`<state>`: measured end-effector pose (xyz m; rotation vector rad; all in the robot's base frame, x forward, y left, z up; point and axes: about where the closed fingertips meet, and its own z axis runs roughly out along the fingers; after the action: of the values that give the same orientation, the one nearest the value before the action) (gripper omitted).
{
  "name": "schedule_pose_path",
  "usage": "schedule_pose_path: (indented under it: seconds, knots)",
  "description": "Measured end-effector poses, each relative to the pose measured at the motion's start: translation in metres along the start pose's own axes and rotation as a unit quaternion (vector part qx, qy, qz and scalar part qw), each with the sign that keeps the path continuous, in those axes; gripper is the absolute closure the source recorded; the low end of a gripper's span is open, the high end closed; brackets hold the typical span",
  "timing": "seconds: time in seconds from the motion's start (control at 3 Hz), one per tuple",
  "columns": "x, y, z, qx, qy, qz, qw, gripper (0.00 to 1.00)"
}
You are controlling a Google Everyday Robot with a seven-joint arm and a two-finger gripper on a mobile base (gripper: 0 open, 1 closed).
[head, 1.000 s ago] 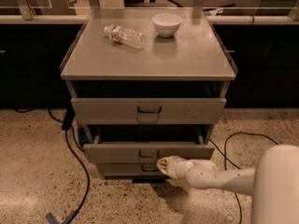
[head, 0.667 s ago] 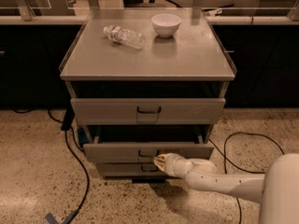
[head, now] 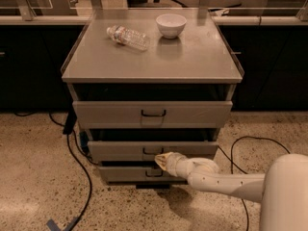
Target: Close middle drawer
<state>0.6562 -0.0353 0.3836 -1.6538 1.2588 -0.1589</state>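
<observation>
Grey metal cabinet (head: 71,94) in the centre of the view, standing on a speckled terrazzo floor (head: 33,167). Dark counters behind it.

Flat grey tabletop (head: 197,57) on the cabinet, carrying two things at its far edge.

White robot body (head: 286,191) at bottom right. Its arm (head: 231,184) reaches left toward the lower drawers.

Three grey drawer fronts stacked below the tabletop:
- The top drawer (head: 110,114) has the widest front, with a dark gap above it.
- The middle drawer (head: 115,151) sits between the other two. It is partly pulled out, with a dark open strip along its upper edge. Its front is low and flat.
- The bottom drawer (head: 120,173) has the narrowest front. Its right end is hidden by the arm.

Black cable (head: 79,177) runs down the left side of the cabinet and across the floor. A second black cable (head: 240,146) loops on the floor to the right, near the arm.

Clear plastic bottle (head: 127,36) lies on its side at the tabletop's back left. White bowl (head: 171,25) stands upright just right of it, not touching it.

The hand (head: 162,160) is pale yellowish and is at the lower edge of the middle drawer's front, near the centre. It is just below and right of that drawer's small dark bar handle (head: 150,151). It appears to be against the panel. Cannot tell whether the hand is released or clenched, and nothing is visibly held in it.

Small blue tape strip (head: 53,224) on the floor at bottom left.
</observation>
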Motion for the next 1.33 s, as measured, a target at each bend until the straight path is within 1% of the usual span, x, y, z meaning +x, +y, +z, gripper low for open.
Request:
schedule_pose_path:
  seconds: [0.33,0.67,1.0,1.33]
  knots:
    - [-0.0002,-0.0077,0.0046,0.006,-0.001,-0.035,0.9994,1.00]
    - [-0.0002,-0.0077,0.0046,0.006,-0.001,-0.035,0.9994,1.00]
    - [-0.0002,-0.0077,0.0046,0.006,-0.001,-0.035,0.9994,0.87]
    - [-0.0002,-0.0077,0.0047,0.006,-0.001,-0.035,0.9994,0.64]
